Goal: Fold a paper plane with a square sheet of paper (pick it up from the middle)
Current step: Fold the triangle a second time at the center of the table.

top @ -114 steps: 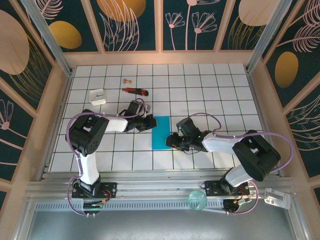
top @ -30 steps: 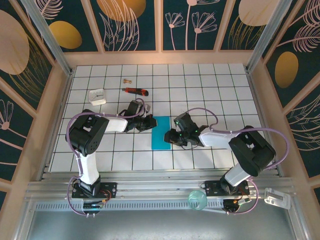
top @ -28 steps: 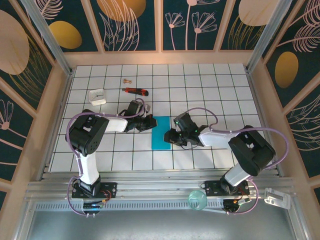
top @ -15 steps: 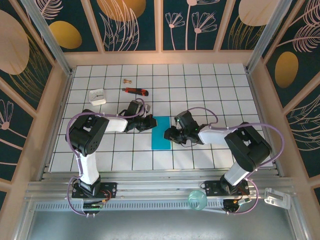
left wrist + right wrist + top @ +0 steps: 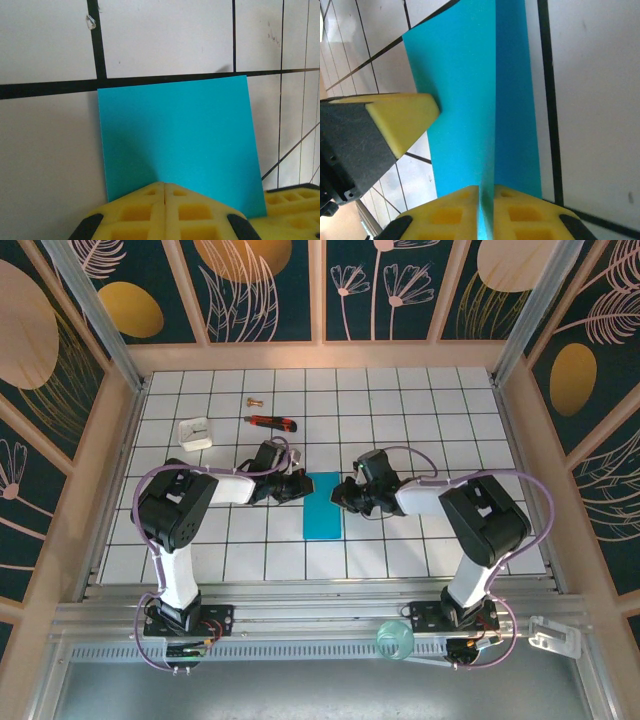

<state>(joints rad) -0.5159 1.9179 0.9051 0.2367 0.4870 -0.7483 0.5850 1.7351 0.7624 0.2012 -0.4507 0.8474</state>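
The square sheet of paper (image 5: 322, 508) lies on the white tiles as a narrow teal rectangle, folded lengthwise. My left gripper (image 5: 300, 485) is shut, and its tips (image 5: 164, 186) rest on the sheet's (image 5: 180, 135) left edge near the far end. My right gripper (image 5: 343, 492) comes in from the right at the same end. In the right wrist view its jaws (image 5: 486, 192) are shut on a raised layer of the sheet (image 5: 465, 90), which stands up as a ridge between the pads. One yellow left finger (image 5: 400, 125) shows beyond it. The paper plane is not made yet.
A red-and-black utility knife (image 5: 271, 422), a small white block (image 5: 194, 432) and a brass screw (image 5: 252, 400) lie at the back left. A teal cup (image 5: 394, 640) sits on the front rail. Wooden walls (image 5: 520, 430) close in the tiled floor.
My right gripper has slid along the sheet's right edge toward its far end and closed on the paper. The left gripper has stayed in place, shut.
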